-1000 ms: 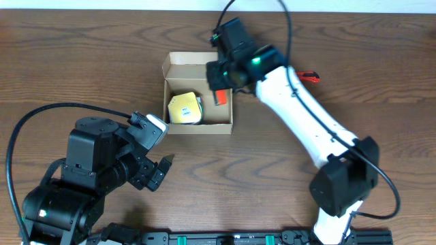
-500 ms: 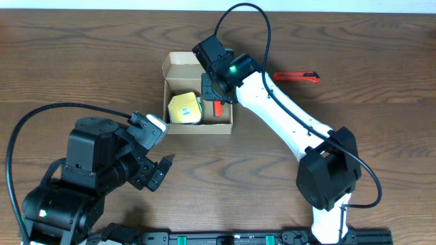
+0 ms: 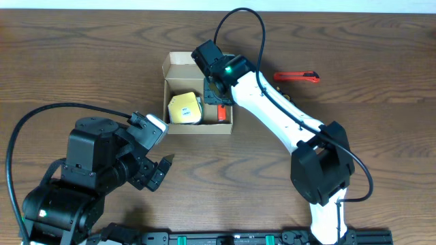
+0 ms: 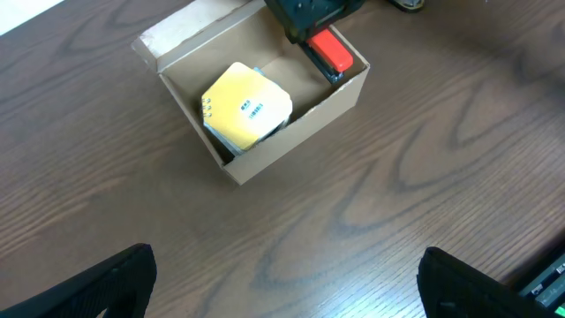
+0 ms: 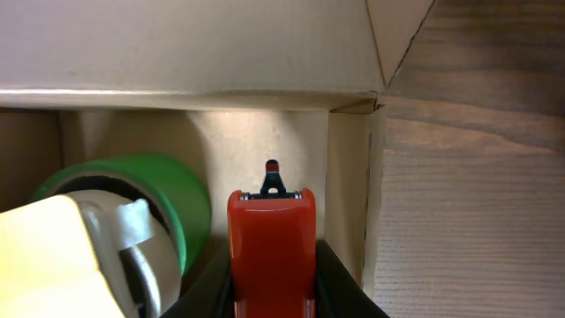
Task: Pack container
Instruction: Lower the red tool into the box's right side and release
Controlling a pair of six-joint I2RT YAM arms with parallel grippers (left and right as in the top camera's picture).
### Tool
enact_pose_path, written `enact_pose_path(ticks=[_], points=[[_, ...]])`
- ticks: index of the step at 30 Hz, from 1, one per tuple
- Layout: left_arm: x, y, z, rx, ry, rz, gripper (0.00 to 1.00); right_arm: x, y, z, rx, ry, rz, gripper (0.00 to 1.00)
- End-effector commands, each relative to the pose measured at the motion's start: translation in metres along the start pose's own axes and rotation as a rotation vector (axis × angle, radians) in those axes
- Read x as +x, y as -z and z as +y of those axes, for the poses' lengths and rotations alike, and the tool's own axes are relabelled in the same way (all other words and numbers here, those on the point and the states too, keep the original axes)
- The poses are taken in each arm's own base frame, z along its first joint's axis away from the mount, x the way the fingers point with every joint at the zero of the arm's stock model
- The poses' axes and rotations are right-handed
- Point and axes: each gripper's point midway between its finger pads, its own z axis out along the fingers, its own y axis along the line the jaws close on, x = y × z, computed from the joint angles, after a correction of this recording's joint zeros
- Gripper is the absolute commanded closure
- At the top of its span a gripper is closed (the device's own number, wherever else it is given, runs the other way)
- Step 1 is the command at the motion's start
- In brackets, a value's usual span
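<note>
Right gripper [image 5: 274,284] clamping red cutter [image 5: 272,234] in container [image 3: 178,62], green roll [image 5: 168,187] alongside

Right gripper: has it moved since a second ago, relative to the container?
Yes: the right gripper, shut on the red cutter, moved toward the container's robot-side wall.

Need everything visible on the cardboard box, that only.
The container is a plain brown cardboard box, rectangular, top open, its flap lid standing open along the far edge. It sits flat on the wooden table. Inside are a yellow item, a green tape roll beside it, and a red cutter near one end wall, gripped by the right gripper reaching in from above.
</note>
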Motion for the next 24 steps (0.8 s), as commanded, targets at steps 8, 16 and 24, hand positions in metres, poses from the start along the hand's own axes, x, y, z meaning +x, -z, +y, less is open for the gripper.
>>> enact_pose_path(ticks=[8, 16, 24], points=[[-0.003, 0.004, 0.001, -0.009, -0.011, -0.012, 0.05, 0.002, -0.016, -0.006, 0.064, -0.019, -0.003, 0.96], [-0.003, 0.004, 0.001, -0.009, -0.01, -0.012, 0.05, 0.0, -0.014, -0.001, 0.036, -0.013, -0.001, 0.53], [-0.003, 0.004, 0.001, -0.009, -0.011, -0.012, 0.05, -0.026, 0.049, 0.019, -0.103, 0.017, -0.031, 0.52]])
